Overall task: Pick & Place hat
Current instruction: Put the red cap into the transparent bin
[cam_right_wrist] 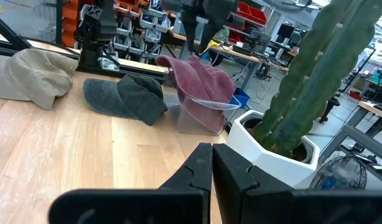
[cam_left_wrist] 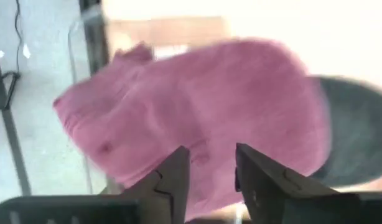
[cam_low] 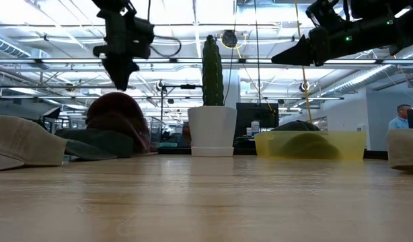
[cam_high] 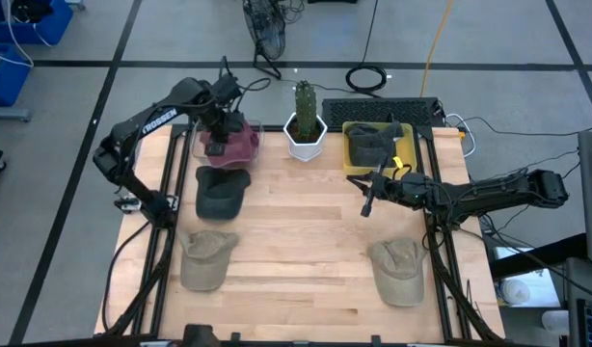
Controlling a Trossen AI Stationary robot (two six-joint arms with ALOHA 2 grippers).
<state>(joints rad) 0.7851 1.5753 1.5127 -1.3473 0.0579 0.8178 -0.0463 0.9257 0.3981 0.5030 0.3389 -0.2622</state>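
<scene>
With the left gripper [cam_high: 216, 146] held above, fingers parted and empty, the maroon hat [cam_high: 230, 143] sitting in the clear bin [cam_right_wrist: 200, 114] could be judged likely to stay there, while the right gripper [cam_high: 367, 205] was held closed, empty, mid-table.

Left arm reached over the table's far left corner, left gripper [cam_high: 217, 146] pointing straight down, fingers [cam_left_wrist: 172, 180] parted with a narrow gap. Right arm stretched in low from the right side, right gripper [cam_high: 367, 205] raised mid-table, fingers [cam_right_wrist: 231, 171] pressed together.
</scene>
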